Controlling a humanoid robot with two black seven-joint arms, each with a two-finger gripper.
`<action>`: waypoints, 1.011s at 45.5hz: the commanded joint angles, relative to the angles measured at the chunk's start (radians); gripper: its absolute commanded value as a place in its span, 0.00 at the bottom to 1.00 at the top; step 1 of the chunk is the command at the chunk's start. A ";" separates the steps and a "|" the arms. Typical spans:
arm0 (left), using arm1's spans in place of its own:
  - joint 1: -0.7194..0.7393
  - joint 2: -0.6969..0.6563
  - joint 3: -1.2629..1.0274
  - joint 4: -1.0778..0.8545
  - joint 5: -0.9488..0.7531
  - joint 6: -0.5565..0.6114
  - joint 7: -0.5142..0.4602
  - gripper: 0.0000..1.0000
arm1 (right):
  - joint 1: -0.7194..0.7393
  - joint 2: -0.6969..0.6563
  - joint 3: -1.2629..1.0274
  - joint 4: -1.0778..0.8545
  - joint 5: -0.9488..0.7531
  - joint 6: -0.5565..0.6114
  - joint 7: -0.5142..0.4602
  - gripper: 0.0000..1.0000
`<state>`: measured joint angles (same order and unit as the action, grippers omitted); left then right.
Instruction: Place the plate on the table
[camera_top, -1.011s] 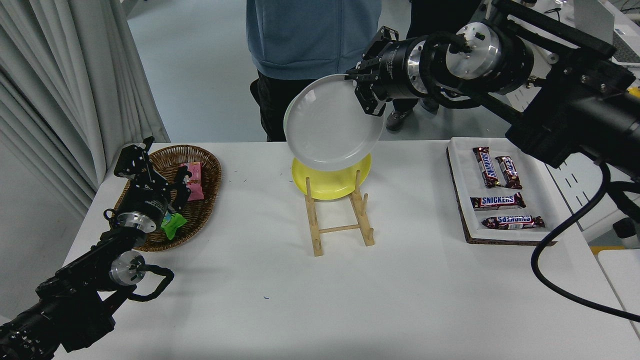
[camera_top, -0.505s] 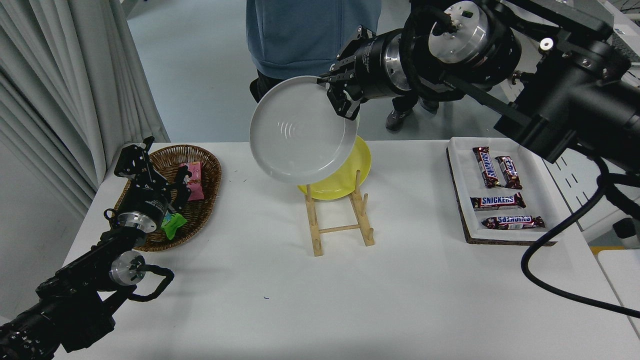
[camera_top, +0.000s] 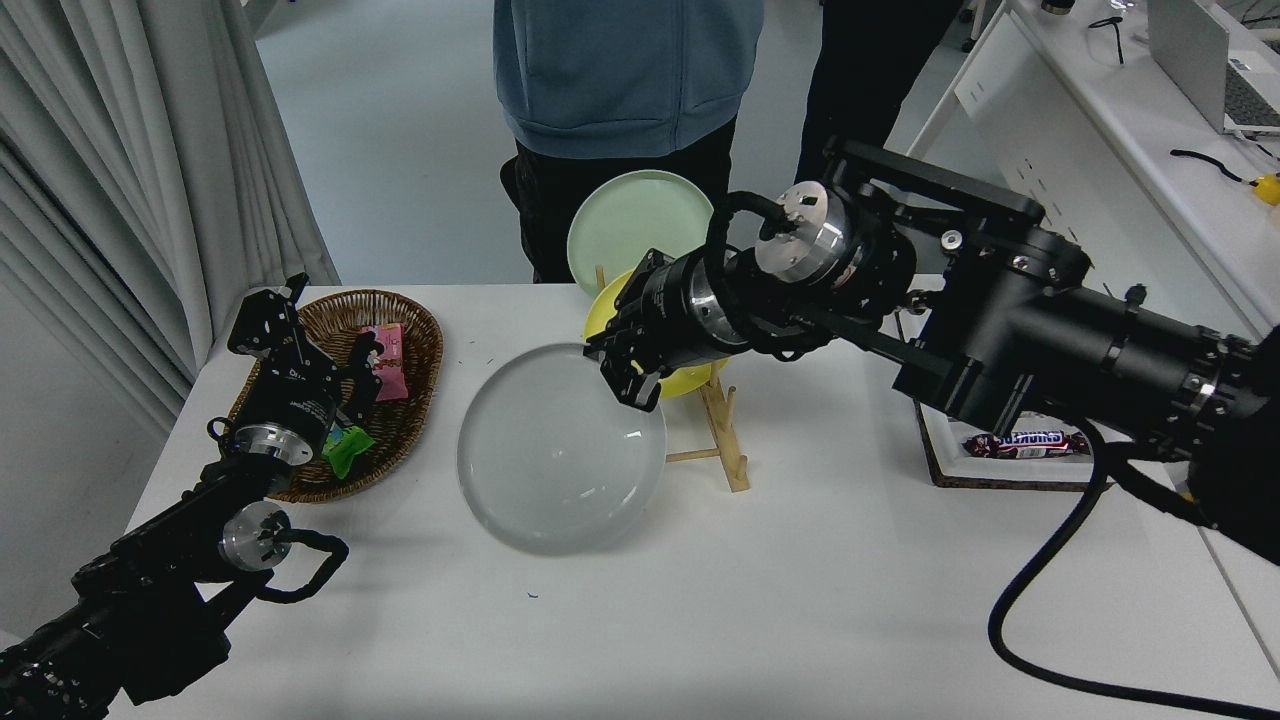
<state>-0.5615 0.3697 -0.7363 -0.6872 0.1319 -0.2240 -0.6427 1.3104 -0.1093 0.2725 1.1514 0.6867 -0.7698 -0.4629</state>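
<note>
The light-grey plate (camera_top: 560, 450) hangs over the white table (camera_top: 700, 600), left of the wooden rack (camera_top: 722, 440), tilted with its face toward me. My right gripper (camera_top: 622, 372) is shut on its upper right rim, the arm reaching in from the right. I cannot tell whether the plate's lower edge touches the tabletop. My left gripper (camera_top: 300, 345) stays parked at the lower left over the basket, fingers spread open.
A yellow plate (camera_top: 640, 330) and a pale green plate (camera_top: 635, 225) stand in the rack behind my gripper. A wicker basket (camera_top: 400, 330) with snacks sits at the left. A tray (camera_top: 935, 450) with a Snickers bar (camera_top: 1025, 442) is at the right. A person (camera_top: 620, 90) stands across the table.
My right arm has swung down and left, carrying the grey plate from high above the rack to lower down over the table. The green plate now shows behind.
</note>
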 joint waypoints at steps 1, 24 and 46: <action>0.000 0.000 0.000 0.000 0.000 0.000 0.000 1.00 | -0.085 0.036 -0.041 -0.032 0.005 -0.016 0.000 0.00; 0.000 0.000 0.000 0.000 0.000 0.000 0.000 1.00 | -0.151 0.088 -0.033 -0.105 -0.021 -0.016 0.001 0.00; 0.000 0.000 0.000 0.000 0.000 0.000 0.000 1.00 | -0.226 0.109 0.031 -0.280 -0.052 -0.016 0.001 0.00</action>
<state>-0.5615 0.3697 -0.7363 -0.6872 0.1319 -0.2240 -0.6427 1.1141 -0.0058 0.2838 0.9408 0.6404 -0.7853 -0.4613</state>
